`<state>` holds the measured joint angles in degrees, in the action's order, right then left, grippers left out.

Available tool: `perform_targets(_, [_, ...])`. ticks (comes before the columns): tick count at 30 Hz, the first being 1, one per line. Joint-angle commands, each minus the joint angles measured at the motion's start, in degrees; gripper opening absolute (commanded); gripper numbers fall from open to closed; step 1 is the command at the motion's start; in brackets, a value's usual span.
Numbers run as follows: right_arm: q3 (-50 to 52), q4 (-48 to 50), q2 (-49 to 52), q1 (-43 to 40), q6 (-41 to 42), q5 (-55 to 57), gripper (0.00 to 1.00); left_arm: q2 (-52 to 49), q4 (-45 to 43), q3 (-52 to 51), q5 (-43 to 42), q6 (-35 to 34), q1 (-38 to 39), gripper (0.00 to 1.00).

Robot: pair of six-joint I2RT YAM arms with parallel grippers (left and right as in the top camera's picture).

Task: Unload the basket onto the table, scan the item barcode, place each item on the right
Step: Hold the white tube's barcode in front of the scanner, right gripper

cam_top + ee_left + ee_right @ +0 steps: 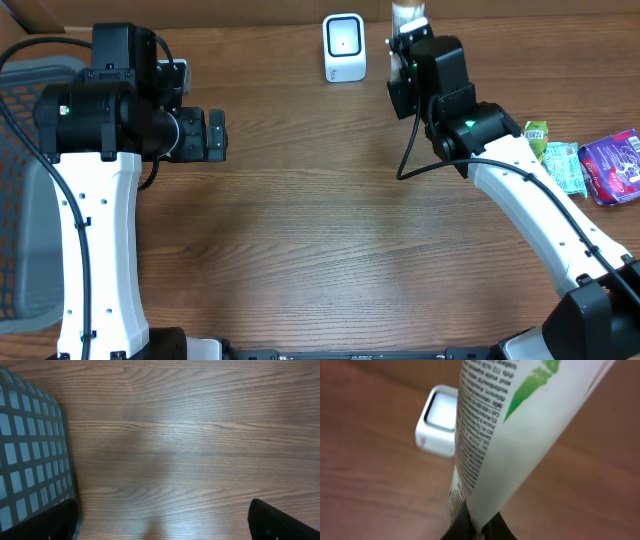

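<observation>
Currently: basket [30, 450] far left; left jaws wide apart, empty, over counter [320, 230] beside it. Scanner [344, 47] at far edge. Tube [500, 450] near scanner, clamped in right jaws. Packets [610, 165] far right.

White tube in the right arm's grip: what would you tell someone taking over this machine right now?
Left gripper: open, empty, beside the grey basket.
Right gripper: shut on the white tube, held up next to the scanner.
Done: tube picked up and at the scanner.
Left: turn its barcode to the scanner; no barcode shows in these views. More packets lie at the right.
</observation>
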<state>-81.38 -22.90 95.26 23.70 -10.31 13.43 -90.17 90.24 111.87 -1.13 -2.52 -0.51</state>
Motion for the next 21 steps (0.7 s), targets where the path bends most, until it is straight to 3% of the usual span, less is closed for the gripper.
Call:
perform_targets(1, [-3.5, 3.3, 0.7, 0.1, -6.4, 3.6, 0.03, -0.5, -0.1, 0.2, -0.4, 1.3, -0.2, 1.00])
perform_targets(13, [-7.7, 16.1, 12.2, 0.3, -21.0, 13.4, 0.04, -0.5, -0.1, 0.2, -0.4, 1.3, -0.2, 1.00])
perform_targets(21, [-7.7, 36.2, 22.6, 1.0, -35.3, 19.5, 0.04, -0.5, -0.1, 0.2, -0.4, 1.3, -0.2, 1.00])
